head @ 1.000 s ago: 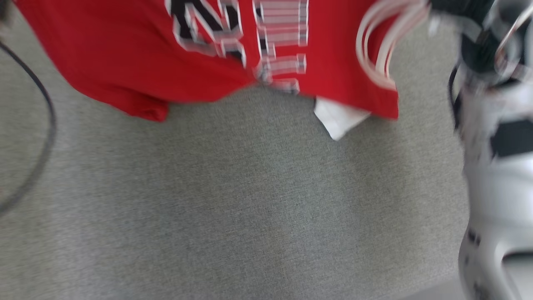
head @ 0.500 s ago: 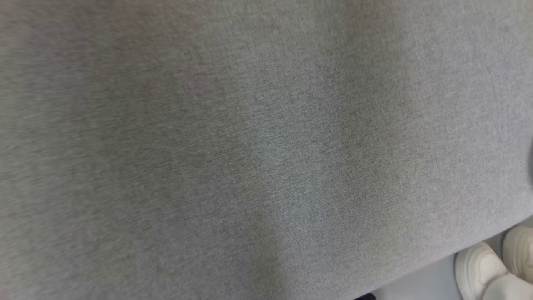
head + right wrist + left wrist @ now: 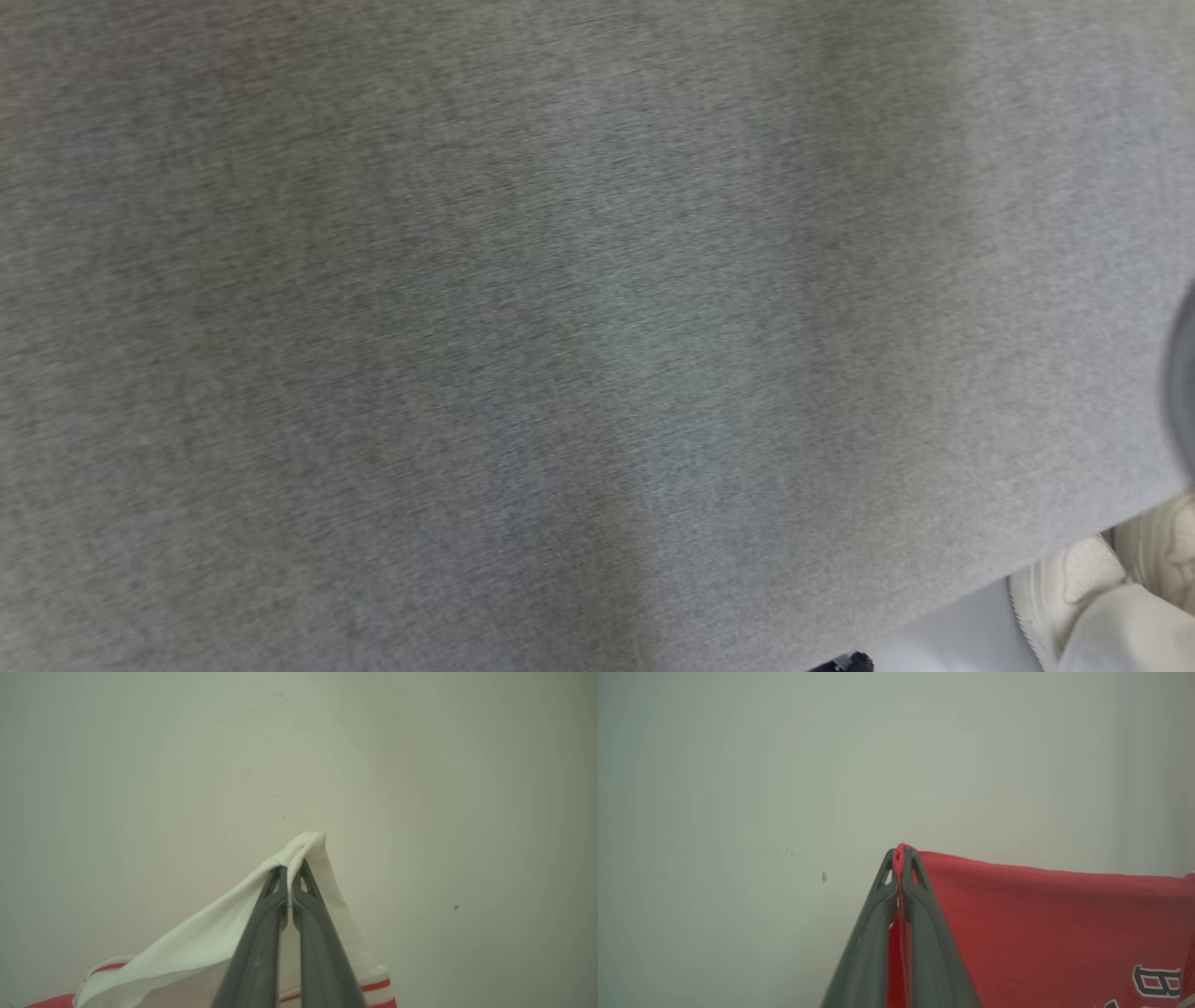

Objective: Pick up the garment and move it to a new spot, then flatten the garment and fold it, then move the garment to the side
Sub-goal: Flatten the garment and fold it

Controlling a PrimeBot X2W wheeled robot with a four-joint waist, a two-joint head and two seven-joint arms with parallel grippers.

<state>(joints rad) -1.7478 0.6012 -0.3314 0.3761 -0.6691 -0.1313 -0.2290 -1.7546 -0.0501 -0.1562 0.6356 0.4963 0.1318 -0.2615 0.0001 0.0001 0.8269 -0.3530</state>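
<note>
The garment is a red shirt with dark lettering and white, red-striped trim. In the left wrist view my left gripper [image 3: 901, 851] is shut on a red edge of the garment [image 3: 1041, 924], which stretches away to the right in front of a pale wall. The right wrist view has my right gripper [image 3: 289, 868] shut on a white part of the garment [image 3: 205, 942], whose striped trim hangs below the fingers. In the head view the grey cloth surface [image 3: 523, 317] lies bare and blurred.
At the lower right of the head view, past the grey surface's edge, are a person's pale shoes [image 3: 1074, 588] on a light floor. A plain pale wall [image 3: 420, 788] stands behind both grippers.
The arms have moved: the red garment and the right arm left the head camera's picture and the person's shoes came in at the lower right. Both grips stay shut.
</note>
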